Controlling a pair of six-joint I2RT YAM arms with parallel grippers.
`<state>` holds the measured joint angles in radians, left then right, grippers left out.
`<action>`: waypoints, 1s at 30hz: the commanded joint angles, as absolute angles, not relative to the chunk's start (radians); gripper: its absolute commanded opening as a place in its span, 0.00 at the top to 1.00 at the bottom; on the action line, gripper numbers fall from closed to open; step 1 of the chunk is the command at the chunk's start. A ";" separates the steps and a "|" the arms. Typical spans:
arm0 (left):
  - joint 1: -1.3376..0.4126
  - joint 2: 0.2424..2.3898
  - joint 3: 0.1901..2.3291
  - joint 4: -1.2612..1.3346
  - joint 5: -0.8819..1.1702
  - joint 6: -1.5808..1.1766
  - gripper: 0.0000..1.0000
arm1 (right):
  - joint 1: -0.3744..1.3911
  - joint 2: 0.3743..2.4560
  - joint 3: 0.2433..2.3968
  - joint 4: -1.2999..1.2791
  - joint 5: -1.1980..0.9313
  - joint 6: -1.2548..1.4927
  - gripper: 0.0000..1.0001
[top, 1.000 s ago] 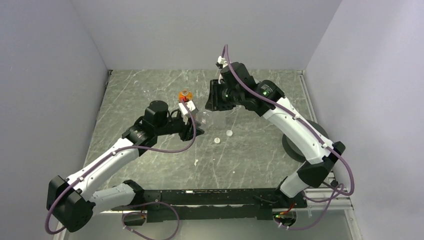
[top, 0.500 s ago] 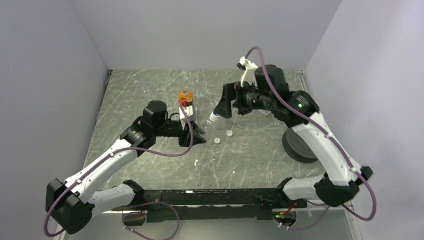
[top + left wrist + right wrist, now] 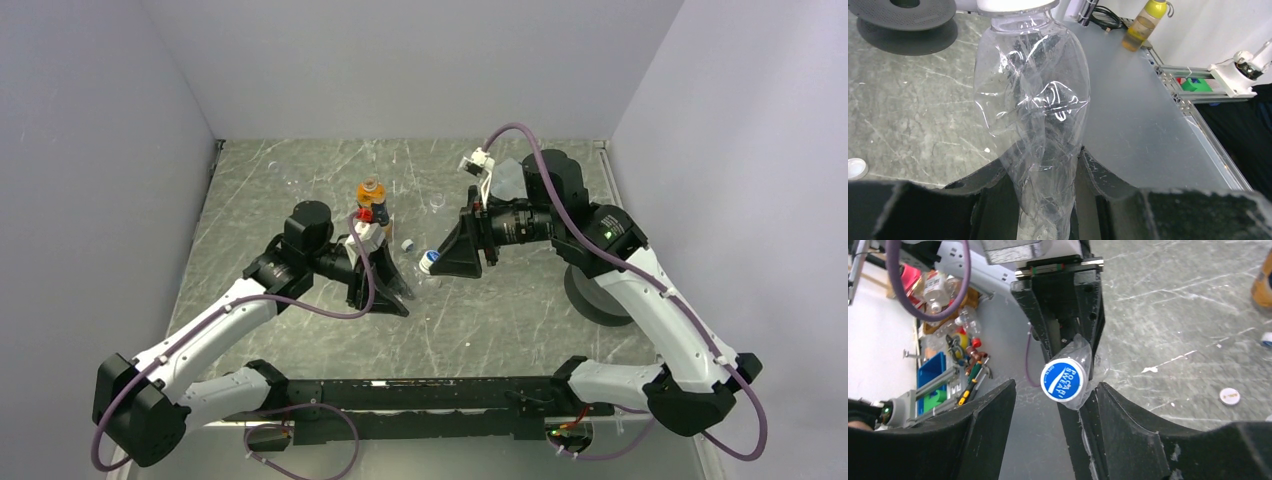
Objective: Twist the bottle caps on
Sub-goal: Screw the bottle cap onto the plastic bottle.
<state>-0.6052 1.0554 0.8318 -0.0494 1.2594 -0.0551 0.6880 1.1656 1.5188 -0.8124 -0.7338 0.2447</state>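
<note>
Gripping the clear bottle (image 3: 1033, 100) low on its body, my left hand (image 3: 1044, 167) is clamped on it above the worktop (image 3: 898, 110); the plastic is crumpled, dented and see-through. Its blue cap (image 3: 1064, 380), lettered in white, sits on the neck between the parted fingers of my right hand (image 3: 1055, 387), which holds nothing.

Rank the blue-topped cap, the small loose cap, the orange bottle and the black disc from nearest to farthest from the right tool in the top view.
1. Blue-topped cap, at the tips of the right tool, on the clear bottle.
2. Small loose cap, just left of it.
3. Orange bottle, farther back-left.
4. Black disc, farthest, to the right under the right arm.
</note>
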 commanded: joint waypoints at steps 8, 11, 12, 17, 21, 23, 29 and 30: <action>-0.600 1.077 0.822 0.047 1.335 -0.094 1.00 | 0.694 1.179 1.491 -0.661 -0.884 0.263 0.49; -0.600 1.078 0.818 0.054 1.333 -0.100 1.00 | 0.696 1.178 1.487 -0.666 -0.877 0.259 0.50; -0.599 1.080 0.816 0.059 1.332 -0.102 1.00 | 0.696 1.178 1.486 -0.669 -0.876 0.256 0.50; -0.600 1.082 0.809 0.079 1.325 -0.118 1.00 | 0.698 1.177 1.486 -0.687 -0.868 0.241 0.51; -0.600 1.089 0.810 0.077 1.320 -0.122 1.00 | 0.700 1.177 1.486 -0.701 -0.850 0.232 0.51; -0.600 1.090 0.807 0.089 1.319 -0.135 1.00 | 0.702 1.174 1.485 -0.701 -0.839 0.230 0.51; -0.600 1.092 0.796 0.124 1.313 -0.163 1.00 | 0.714 1.181 1.486 -0.724 -0.813 0.218 0.52; -0.600 1.092 0.796 0.126 1.312 -0.165 1.00 | 0.716 1.180 1.484 -0.721 -0.808 0.219 0.52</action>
